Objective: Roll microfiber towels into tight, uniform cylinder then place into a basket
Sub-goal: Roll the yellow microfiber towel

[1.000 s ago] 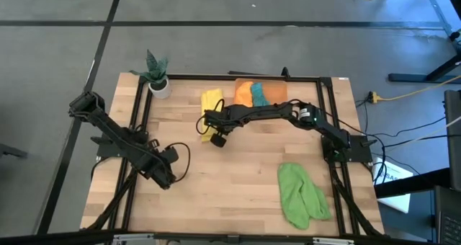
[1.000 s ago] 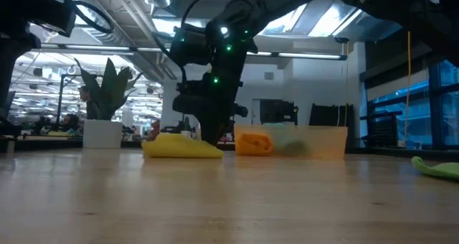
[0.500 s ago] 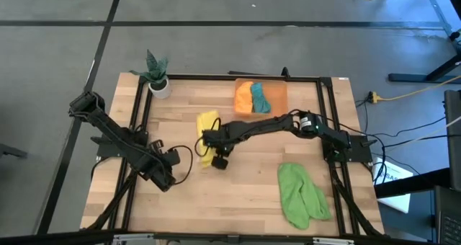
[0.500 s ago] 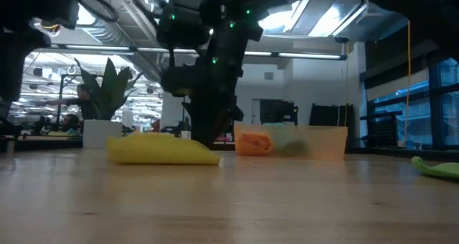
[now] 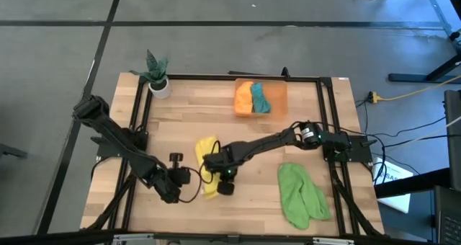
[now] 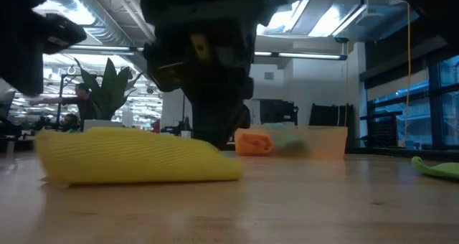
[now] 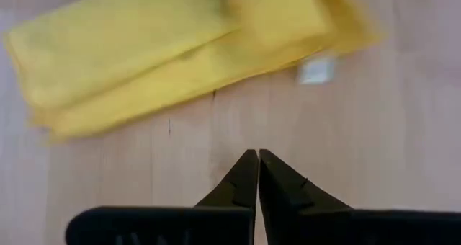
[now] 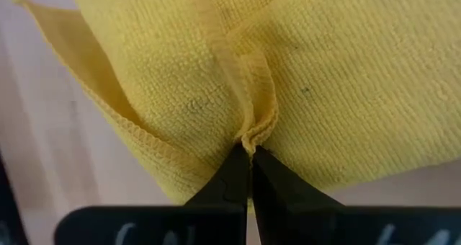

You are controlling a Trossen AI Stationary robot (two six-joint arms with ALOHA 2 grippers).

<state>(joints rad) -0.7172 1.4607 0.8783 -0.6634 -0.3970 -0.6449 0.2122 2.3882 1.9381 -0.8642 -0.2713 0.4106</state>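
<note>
The yellow towel [image 5: 207, 164] lies crumpled and partly folded on the table, left of centre, and shows large in the low view [image 6: 136, 156]. My right gripper [image 5: 217, 175] is at its right side, shut on the cloth. My left gripper [image 7: 257, 161] hovers shut just left of the towel [image 7: 173, 43], holding nothing. The orange basket [image 5: 276, 94] at the far edge holds an orange towel [image 5: 244, 98] and a teal towel [image 5: 258, 96]. A light green towel [image 5: 302, 194] lies crumpled near the front right. My right gripper pinches a puckered ridge of the yellow towel [image 8: 250, 132] between its two fingertips [image 8: 232, 174]; several layers seem gathered there. The fingers come steeply from above, slanting from the table's right. The towel lies slack on the wood, not lifted.
A white pot with a green plant [image 5: 157, 78] stands at the far left corner. A black frame [image 5: 141, 108] runs around the tabletop. Bare wood lies between the yellow towel and the basket, and along the front edge.
My right gripper has swept from near the basket toward the table's near edge, dragging the yellow towel along the wood with it. My left gripper has moved right toward the towel, tipping and rolling as it went. Both have stayed shut.
</note>
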